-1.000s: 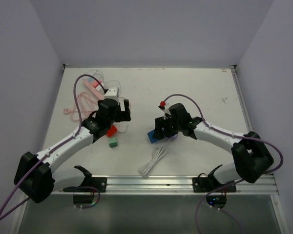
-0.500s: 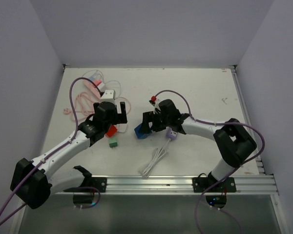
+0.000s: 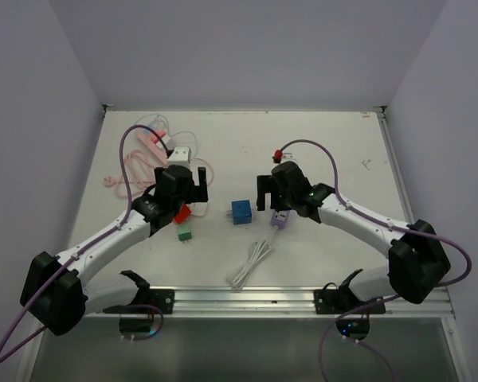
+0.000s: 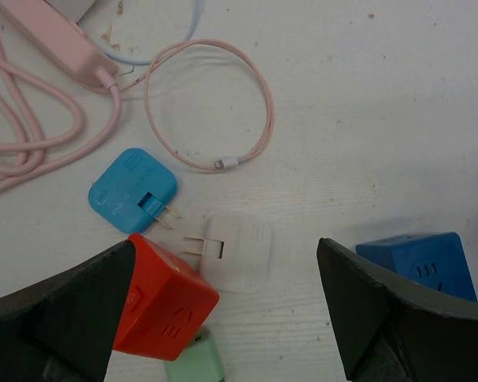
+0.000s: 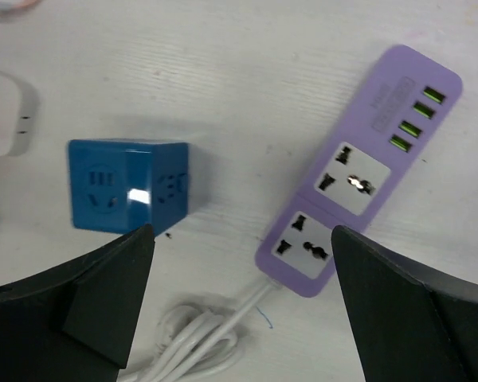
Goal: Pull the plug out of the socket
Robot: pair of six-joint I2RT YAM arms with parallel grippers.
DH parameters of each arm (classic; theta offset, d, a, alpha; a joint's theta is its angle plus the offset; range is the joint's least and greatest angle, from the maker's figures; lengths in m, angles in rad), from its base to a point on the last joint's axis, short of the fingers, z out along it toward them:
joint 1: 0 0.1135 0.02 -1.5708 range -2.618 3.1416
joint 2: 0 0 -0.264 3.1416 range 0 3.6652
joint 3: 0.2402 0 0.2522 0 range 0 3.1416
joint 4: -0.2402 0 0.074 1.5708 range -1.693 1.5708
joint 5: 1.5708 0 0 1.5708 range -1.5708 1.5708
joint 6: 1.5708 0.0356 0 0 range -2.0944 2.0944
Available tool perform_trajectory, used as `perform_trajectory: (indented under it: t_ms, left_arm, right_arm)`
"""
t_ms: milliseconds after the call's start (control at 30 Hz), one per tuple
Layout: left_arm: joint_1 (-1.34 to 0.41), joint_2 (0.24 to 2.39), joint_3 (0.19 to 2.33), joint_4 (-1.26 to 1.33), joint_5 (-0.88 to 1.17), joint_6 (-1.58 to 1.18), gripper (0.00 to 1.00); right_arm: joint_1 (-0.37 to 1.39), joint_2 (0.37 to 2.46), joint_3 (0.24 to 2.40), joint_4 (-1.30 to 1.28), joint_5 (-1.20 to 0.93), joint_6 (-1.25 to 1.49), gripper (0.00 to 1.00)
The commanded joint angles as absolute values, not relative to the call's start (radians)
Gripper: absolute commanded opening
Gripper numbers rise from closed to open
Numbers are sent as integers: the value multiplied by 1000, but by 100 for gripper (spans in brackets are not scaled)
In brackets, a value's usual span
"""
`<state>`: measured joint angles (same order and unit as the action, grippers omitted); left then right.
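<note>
The plug is a dark blue cube [image 3: 240, 211] standing free on the white table, a little left of the purple socket strip [image 3: 280, 220]. In the right wrist view the blue cube [image 5: 127, 187] and the purple strip [image 5: 358, 171] lie apart, and the strip's two outlets are empty. My right gripper [image 3: 269, 199] hovers open above the strip's near end, with nothing between its fingers [image 5: 243, 231]. My left gripper [image 3: 190, 181] is open over a cluster of small adaptors, and the blue cube [image 4: 418, 259] shows beside its right finger.
Under the left gripper [image 4: 225, 259] lie a red cube [image 4: 163, 298], a white adaptor [image 4: 239, 251], a light blue adaptor [image 4: 131, 189] and a green one [image 4: 195, 364]. Pink cables [image 3: 131, 167] and a pink strip [image 4: 60, 36] lie at far left. The purple strip's coiled white cord [image 3: 249, 263] lies near the front.
My right gripper opened and let go of the blue cube, which now rests on the table. The right arm drew back rightward over the purple strip. The left arm barely moved.
</note>
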<state>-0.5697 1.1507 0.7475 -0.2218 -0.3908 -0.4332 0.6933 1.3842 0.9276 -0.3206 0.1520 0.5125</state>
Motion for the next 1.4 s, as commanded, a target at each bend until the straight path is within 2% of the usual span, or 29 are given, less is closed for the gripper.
perform_trajectory:
  t_ms: [0,233,333,433,467,533,567,633,667,700,800,867,1000,1100,1233,1367]
  left_arm:
    - [-563,1164,804,-202,-426,-410,100]
    - [-558,1163,805,-216,-442,-403,100]
    - [-552,1161,802,-221,-449,-393,100]
    - [-548,1155,801,-227,-456,-387,100]
    - [-545,1154,801,-226,-459,-384,99]
    - [-540,1151,798,-224,-457,-382,100]
    - [-538,1150,795,-222,-457,-379,100]
    - [-535,1154,790,-219,-451,-377,99]
    - [-534,1155,788,-219,-451,-377,99]
    - [-532,1158,784,-218,-449,-377,99]
    - [-525,1160,776,-213,-445,-377,99]
    - [-519,1158,775,-213,-440,-377,99]
    - [-506,1157,776,-216,-439,-382,99]
    - [-489,1161,778,-216,-428,-387,100]
    - [-440,1198,805,-224,-401,-405,100]
    - [-377,1279,860,-232,-367,-440,100]
  right_arm:
    - [692,1428,933,-466,339,607,96]
    - [692,1557,956,-505,419,730,95]
    - [677,1620,968,-509,434,735,88]
    - [616,1641,963,-489,425,709,66]
    - [591,1641,960,-482,416,697,53]
    - [502,1632,954,-441,381,639,41]
    - [473,1631,959,-434,373,617,30]
    - [404,1641,998,-413,373,530,23]
    - [384,1650,1020,-411,383,503,16]
    - [365,1661,1043,-411,383,482,15]
    - [304,1735,1175,-410,359,384,15]
    - [287,1791,1222,-413,322,350,19]
    - [266,1864,1287,-430,429,305,22]
    - [177,1913,1333,-439,407,318,25]
    - [127,1934,1385,-440,397,325,39]
    - [120,1953,1446,-468,387,330,67]
